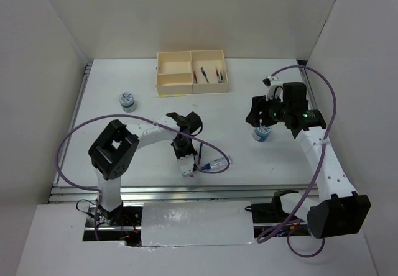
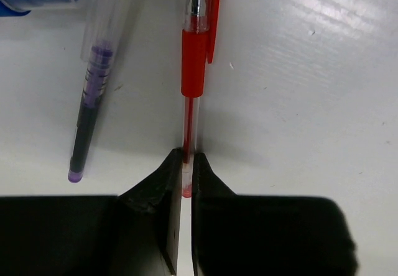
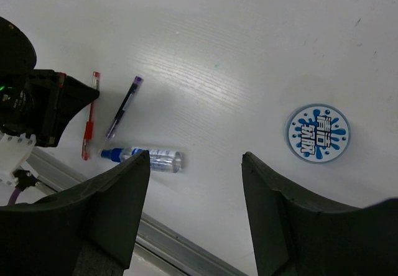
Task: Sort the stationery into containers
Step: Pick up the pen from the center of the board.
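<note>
- Treat the far end of the red pen (image 2: 193, 71) as cut off by the top edge of the left wrist view, and its near tip as visible between the fingers (image 2: 171, 183).
- Expect only a blue end of the clear tube (image 3: 149, 159) in the top-left corner of that view.
- Leave the pens (image 1: 203, 75) in the right compartment of the cream box (image 1: 175, 54) uncounted: too small from above.
- Read the left tool (image 2: 186, 158) as clenched on the near end of the red pen, low at the near edge of the worktop (image 1: 261, 164).
- Read the right tool (image 3: 196, 158) as released, jaws wide, grasping nothing, with the round cylinder (image 3: 318, 133) just right of it, flat face up, apart from both fingers.
- Take the red pen's long axis as straight out from the left tool, in line with its fingers, clip end farthest.
- Find the purple pen (image 2: 90, 102) just left of the red pen, slightly tilted, not touching.
- Find the second cylinder (image 1: 127, 101) at far left, well apart.
</note>
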You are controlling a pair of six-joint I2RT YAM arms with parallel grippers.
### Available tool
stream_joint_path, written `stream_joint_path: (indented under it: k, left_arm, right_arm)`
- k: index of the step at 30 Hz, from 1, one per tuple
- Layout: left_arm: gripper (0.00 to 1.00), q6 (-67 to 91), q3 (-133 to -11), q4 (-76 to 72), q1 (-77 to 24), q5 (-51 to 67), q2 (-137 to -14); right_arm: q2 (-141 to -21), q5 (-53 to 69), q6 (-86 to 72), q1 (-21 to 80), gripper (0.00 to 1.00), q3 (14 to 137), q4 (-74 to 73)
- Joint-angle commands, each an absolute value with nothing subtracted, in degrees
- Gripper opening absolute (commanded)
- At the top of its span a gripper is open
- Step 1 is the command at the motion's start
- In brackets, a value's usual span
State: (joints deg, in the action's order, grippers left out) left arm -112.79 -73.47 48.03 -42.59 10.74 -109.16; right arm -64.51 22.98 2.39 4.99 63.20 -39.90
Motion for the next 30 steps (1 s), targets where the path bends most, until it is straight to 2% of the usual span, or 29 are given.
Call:
stream_joint_path:
  k: [1,6,10,11,13,14,15,16,17,18,20,23,30]
  left_arm:
    - [0.09,-110.8,-69.8,51.1,-43.7,10.9,-109.0]
    - [0.00,-95.4,-76.2,55.9,-39.3,23.8,-104.3]
    - [0.00,-77.2,-90.8,60.9,-31.7,42.1,-99.8]
    - [0.00,-66.0,-92.4,58.7,-28.1,52.2,-98.7]
    - [0.00,-51.0,-92.0,50.3,-24.3,61.4,-94.0]
    - [0.00,-27.7,-89.3,42.0,-21.9,66.0,-91.5]
    - [0.00,-12.4,-85.0,15.0,-21.4,65.1,-88.5]
    - [0.00,3.7,-73.8,-3.7,-20.8,63.0,-81.8]
    - [0.00,25.7,-68.1,-16.3,-20.0,55.4,-78.8]
    - [0.00,34.3,-59.7,-36.8,-19.9,50.0,-74.1]
    - [0.00,43.6,-58.9,-38.4,-20.9,40.0,-71.8]
    - [0.00,52.9,-60.8,-36.8,-20.7,33.8,-71.6]
    - [0.00,61.9,-62.6,-30.7,-20.0,25.8,-72.2]
  right_arm:
    - [-64.8,24.0,3.1,4.9,0.67,64.7,-41.0]
    - [-63.3,24.3,3.3,5.5,0.65,67.2,-40.3]
    - [-63.3,26.6,2.9,5.4,0.63,71.2,-41.2]
    - [-63.7,29.0,2.5,5.2,0.63,72.8,-41.4]
    - [-64.7,31.5,0.9,5.0,0.62,73.8,-40.3]
    - [-65.0,34.6,0.3,5.1,0.62,74.6,-39.4]
    - [-66.0,36.0,0.1,5.3,0.62,75.2,-39.1]
    - [-66.5,37.9,-1.8,5.4,0.61,75.9,-38.9]
    - [-67.1,41.6,-3.2,5.8,0.61,77.1,-37.7]
    - [-67.7,43.1,-4.1,6.0,0.60,77.6,-37.1]
    - [-69.1,47.3,-6.4,7.0,0.56,79.4,-35.2]
    - [-72.2,50.7,-8.3,9.3,0.50,83.0,-35.1]
    - [-76.6,55.8,-14.7,16.2,0.41,83.8,-28.4]
